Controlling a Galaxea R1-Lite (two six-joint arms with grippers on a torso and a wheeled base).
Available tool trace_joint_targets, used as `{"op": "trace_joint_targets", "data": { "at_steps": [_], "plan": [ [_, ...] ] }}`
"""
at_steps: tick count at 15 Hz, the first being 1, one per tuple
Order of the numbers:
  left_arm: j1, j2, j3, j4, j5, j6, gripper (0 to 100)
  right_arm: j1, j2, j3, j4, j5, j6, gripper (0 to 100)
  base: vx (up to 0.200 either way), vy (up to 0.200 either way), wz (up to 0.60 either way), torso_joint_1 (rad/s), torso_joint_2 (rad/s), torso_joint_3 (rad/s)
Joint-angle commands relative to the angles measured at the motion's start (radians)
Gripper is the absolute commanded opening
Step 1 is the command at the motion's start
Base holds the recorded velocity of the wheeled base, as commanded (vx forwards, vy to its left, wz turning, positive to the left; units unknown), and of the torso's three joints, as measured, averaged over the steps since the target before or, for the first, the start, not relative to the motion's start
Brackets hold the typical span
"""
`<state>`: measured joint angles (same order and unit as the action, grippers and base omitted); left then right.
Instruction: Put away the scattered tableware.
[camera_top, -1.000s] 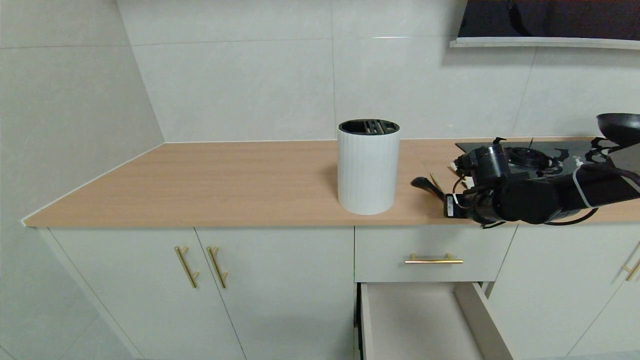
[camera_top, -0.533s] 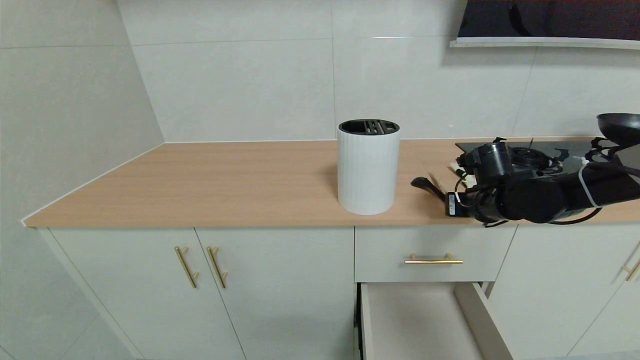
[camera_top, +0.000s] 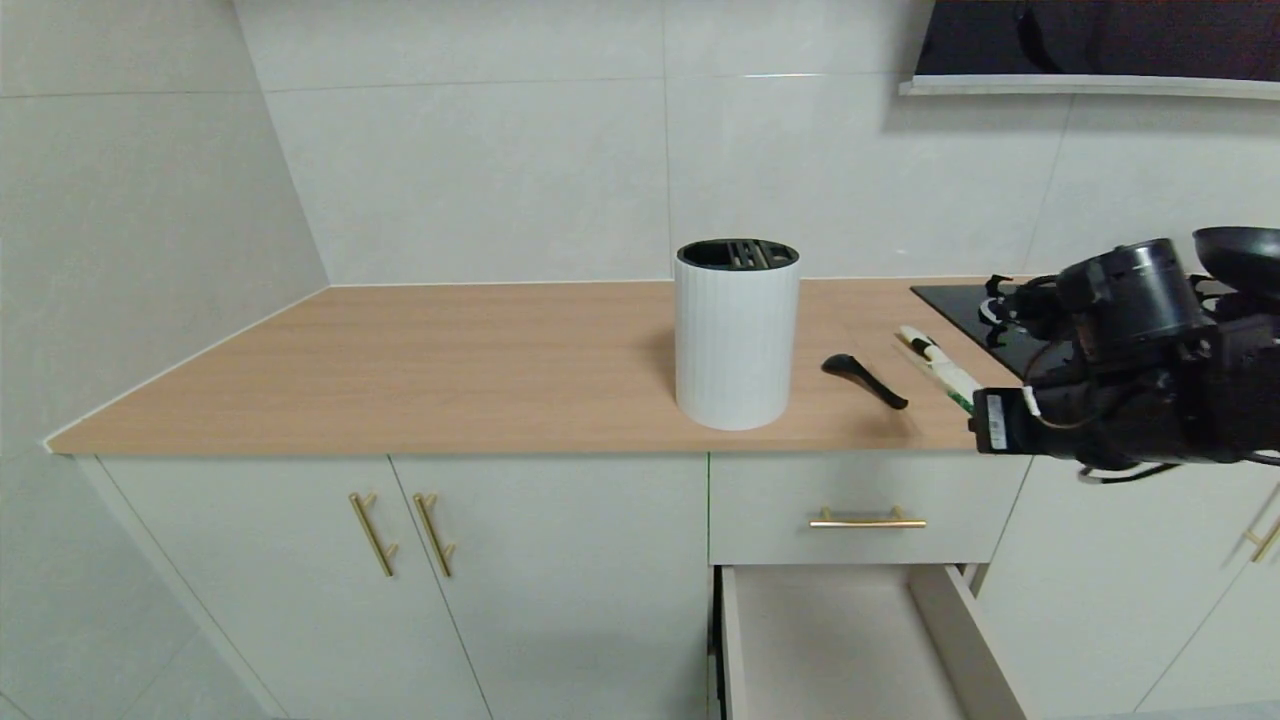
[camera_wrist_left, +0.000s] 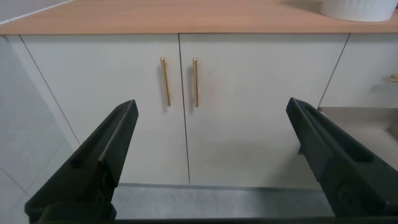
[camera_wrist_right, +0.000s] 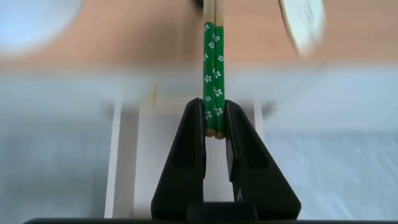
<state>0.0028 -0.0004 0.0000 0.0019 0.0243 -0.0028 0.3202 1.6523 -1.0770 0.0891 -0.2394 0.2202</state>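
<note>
Counter: a wooden kitchen top (camera_top: 450, 360) under a tiled wall. A white holder (camera_top: 736, 340) stands on it, with a black spoon (camera_top: 863, 378) lying just beside.
Chopsticks (camera_wrist_right: 213, 74): a pair held side by side off the counter, tips pointing back over it toward the spoon.
Right gripper (camera_wrist_right: 214, 134): clamped on their green ends.
Left gripper (camera_wrist_left: 211, 112): fingers wide apart, low before the cabinet doors.
Handling: probably light, stiff and smooth. The pair may scissor or slip, so squeeze both together.
Drawer (camera_top: 840, 640): open below.
</note>
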Motion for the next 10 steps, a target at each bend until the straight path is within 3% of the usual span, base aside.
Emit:
{"op": "trace_joint_targets", "data": {
  "at_steps": [1,6,10],
  "plan": [
    [0.0,0.0,0.0,0.001,0.0,0.0,100,0.051,-0.286,0.089,0.175,0.068,0.002,0,0.0,0.0,0.0,0.0,0.0,0.0],
    [0.0,0.0,0.0,0.001,0.0,0.0,100,0.056,-0.422,0.144,0.222,0.221,-0.01,0,0.0,0.0,0.0,0.0,0.0,0.0],
    [0.0,0.0,0.0,0.001,0.0,0.0,100,0.066,-0.37,0.183,0.215,0.262,-0.041,0,0.0,0.0,0.0,0.0,0.0,0.0]
  ]
}}
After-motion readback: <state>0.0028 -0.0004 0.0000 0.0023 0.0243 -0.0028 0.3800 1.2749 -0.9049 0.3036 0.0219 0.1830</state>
